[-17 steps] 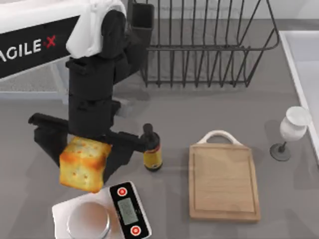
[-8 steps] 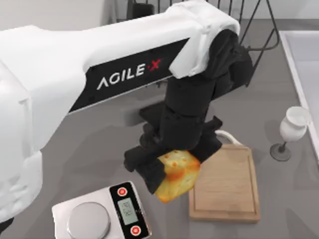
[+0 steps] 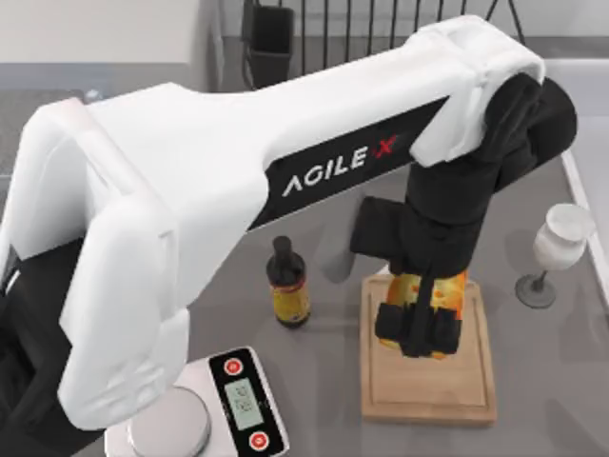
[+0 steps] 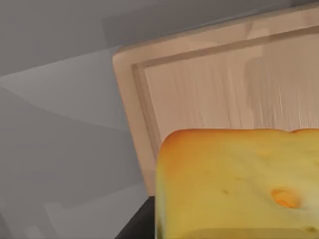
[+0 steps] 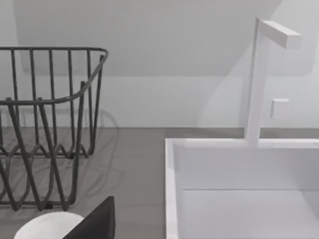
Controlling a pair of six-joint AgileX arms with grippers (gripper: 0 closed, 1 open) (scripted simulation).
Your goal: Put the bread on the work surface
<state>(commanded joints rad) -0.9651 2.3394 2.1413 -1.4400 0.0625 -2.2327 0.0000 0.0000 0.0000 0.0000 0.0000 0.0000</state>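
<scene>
The bread (image 3: 447,290), a golden-orange chunk with a browner crust, hangs just above the far half of the work surface (image 3: 428,386), a light-wood cutting board with a grooved border. My left gripper (image 3: 419,328) is shut on the bread from above, its black fingers hiding much of it in the top view. In the left wrist view the bread (image 4: 239,184) is close up, with the work surface's (image 4: 214,84) corner and groove beneath it. The right arm stays parked beside the sink.
A dark bottle (image 3: 288,286) with a yellow label stands left of the board. A silver-and-black scale (image 3: 243,405) sits at the front left. A wine glass (image 3: 557,246) stands to the board's right. A wire dish rack (image 5: 45,124) and a white sink (image 5: 239,189) lie beyond.
My left arm has swung right with the bread, from over the scale, past the bottle, to above the cutting board. The bottle is uncovered again.
</scene>
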